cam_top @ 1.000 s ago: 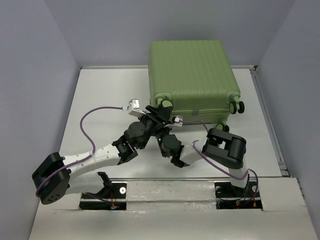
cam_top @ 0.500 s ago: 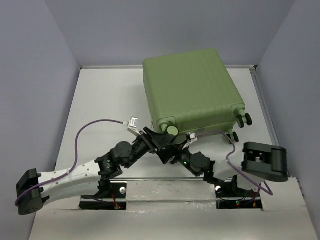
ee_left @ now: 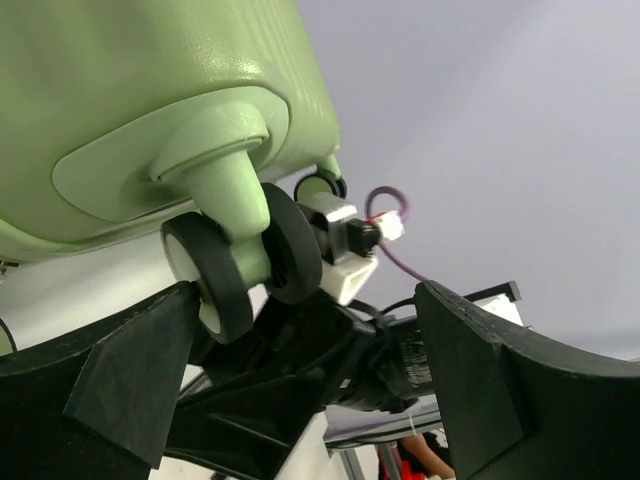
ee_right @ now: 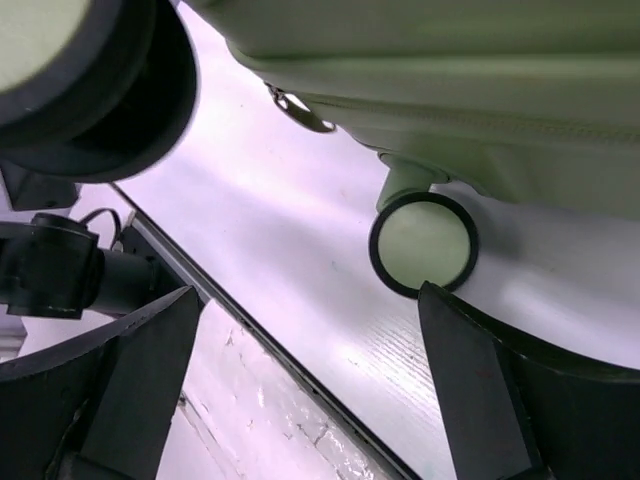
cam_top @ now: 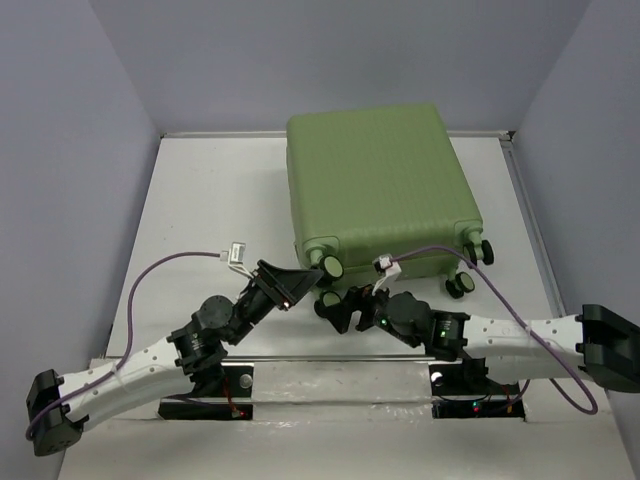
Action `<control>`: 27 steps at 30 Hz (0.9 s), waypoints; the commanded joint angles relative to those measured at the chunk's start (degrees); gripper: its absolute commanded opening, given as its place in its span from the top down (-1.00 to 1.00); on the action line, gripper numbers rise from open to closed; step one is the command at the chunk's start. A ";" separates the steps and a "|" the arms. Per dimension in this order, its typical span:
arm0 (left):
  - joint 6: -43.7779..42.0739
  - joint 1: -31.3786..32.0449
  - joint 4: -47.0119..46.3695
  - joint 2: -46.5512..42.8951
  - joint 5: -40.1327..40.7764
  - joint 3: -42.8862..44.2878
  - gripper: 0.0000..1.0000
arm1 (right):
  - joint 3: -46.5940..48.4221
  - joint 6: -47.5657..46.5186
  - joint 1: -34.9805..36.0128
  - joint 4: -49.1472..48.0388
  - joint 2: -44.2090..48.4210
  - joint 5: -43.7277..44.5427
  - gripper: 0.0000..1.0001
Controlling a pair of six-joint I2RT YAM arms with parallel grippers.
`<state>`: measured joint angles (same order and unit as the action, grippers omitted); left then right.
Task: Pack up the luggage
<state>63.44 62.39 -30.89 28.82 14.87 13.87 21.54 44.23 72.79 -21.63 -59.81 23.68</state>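
Note:
The luggage [cam_top: 378, 180], a closed light-green ribbed suitcase, lies flat on the white table with its black wheels toward me. My left gripper [cam_top: 298, 285] is open just left of the near-left wheel [cam_top: 328, 266]. In the left wrist view that double wheel [ee_left: 240, 265] hangs under the luggage corner [ee_left: 150, 100], above my spread left gripper [ee_left: 310, 400]. My right gripper [cam_top: 340, 305] is open beside it, below the luggage's near edge. In the right wrist view my right gripper [ee_right: 310, 400] holds nothing; one wheel [ee_right: 423, 243] sits under the shell [ee_right: 450, 80].
The table's near edge has a metal rail [cam_top: 330, 355] by the arm bases. Purple cables [cam_top: 165, 262] loop off both wrists. Grey walls close in the table on the left, right and back. A zipper pull [ee_right: 295, 108] hangs under the luggage.
Both grippers have opened and drawn back toward the near edge, the arms stretching out low. The luggage has shifted slightly left and settled flat.

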 commanded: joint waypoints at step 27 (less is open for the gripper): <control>5.90 -1.83 47.24 -23.72 12.46 -0.77 -0.04 | 51.13 -7.93 2.18 50.96 -22.35 10.94 -0.98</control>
<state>66.17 60.64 14.48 4.93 26.13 15.22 63.66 35.55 73.38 15.14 -78.63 27.59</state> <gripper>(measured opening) 0.538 0.989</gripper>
